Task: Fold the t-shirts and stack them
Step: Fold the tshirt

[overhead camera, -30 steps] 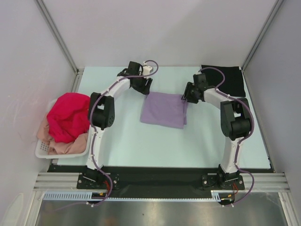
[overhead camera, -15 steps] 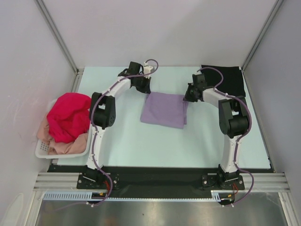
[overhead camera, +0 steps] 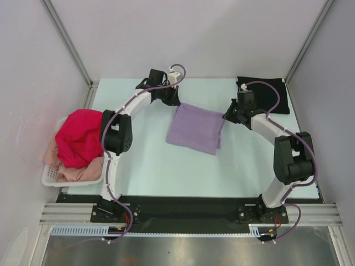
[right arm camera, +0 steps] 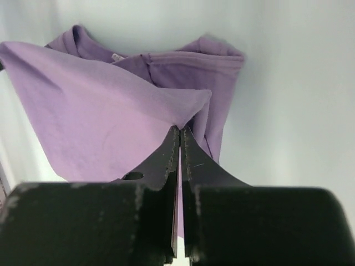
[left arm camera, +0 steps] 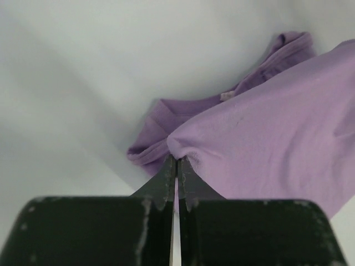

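Comparing with the view a second before, I noted that both claws had gone from parted to shut on cloth. The left gripper (left arm camera: 176, 162) pinched the far-left corner of the lavender-purple soft cotton t-shirt (overhead camera: 194, 128), and the right gripper (right arm camera: 180, 130) pinched its far-right corner. The shirt lay mid-table, already part-folded, its far edge now pulled up off the pale green tabletop (overhead camera: 155, 172) and drawn taut between the two arms. I judged the grasp made and the next fold ready to begin. The black folded square t-shirt (overhead camera: 272, 91) sat at the far right, apart from the lavender one. The magenta-red t-shirt (overhead camera: 80, 136) and the pale peach-pink t-shirt (overhead camera: 77, 173) waited, unfolded, in the white plastic basket (overhead camera: 52, 176).
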Available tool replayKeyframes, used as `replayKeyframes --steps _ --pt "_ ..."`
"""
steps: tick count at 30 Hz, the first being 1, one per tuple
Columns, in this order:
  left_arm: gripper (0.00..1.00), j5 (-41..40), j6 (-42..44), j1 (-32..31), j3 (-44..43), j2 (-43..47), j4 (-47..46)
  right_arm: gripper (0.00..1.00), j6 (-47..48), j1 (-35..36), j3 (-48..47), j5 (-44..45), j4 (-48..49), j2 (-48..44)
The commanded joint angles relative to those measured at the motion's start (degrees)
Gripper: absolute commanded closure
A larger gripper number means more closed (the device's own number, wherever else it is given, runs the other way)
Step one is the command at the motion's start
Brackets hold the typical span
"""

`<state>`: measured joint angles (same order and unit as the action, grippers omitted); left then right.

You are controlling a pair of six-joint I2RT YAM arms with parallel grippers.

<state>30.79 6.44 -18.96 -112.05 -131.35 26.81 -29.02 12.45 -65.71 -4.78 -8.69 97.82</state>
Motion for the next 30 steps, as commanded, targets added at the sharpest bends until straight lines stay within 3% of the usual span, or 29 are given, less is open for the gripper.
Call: replayKeyframes --steps 1,7,13,20,21,23,24,27,30 --pt "1.00 3.14 -0.72 -1.25 -0.01 4.44 -3.25 1.00 -2.36 -1.81 2.08 0.74 1.57 -1.23" --pt "1.00 -0.80 -3.79 -1.78 -3.07 1.45 -4.75 1.00 -4.21 -3.83 3.40 0.04 2.35 -2.20" --pt "1.00 -9.59 -6.08 -1.78 -11.34 -6.19 0.35 1.00 -2.45 -4.62 -1.78 -1.29 5.17 5.61" --pt "1.00 -15.49 -7.67 -1.78 -12.49 -8.13 0.18 1.00 -2.54 -5.86 -7.67 -1.38 4.21 13.18" --pt "0.95 -15.41 -7.23 -1.78 -12.58 -8.22 0.00 0.97 -2.62 -5.86 -8.02 -1.12 3.86 13.53" --pt "0.75 -13.92 -6.62 -1.78 -12.84 -8.57 -0.79 0.88 -3.06 -6.12 -8.29 -0.06 3.50 14.24" --pt "0.52 -13.91 -6.53 -1.78 -13.10 -8.66 -0.70 0.71 -3.15 -6.21 -8.47 -0.15 3.42 14.33" --pt "0.38 -17.14 -4.51 -1.69 -15.56 -8.66 1.31 0.57 -2.80 -6.38 -10.05 -1.55 0.87 13.63" --pt "0.33 -21.71 -2.49 -1.17 -13.91 -5.42 1.49 0.50 -2.45 -6.38 -9.00 -1.03 -2.20 9.59"
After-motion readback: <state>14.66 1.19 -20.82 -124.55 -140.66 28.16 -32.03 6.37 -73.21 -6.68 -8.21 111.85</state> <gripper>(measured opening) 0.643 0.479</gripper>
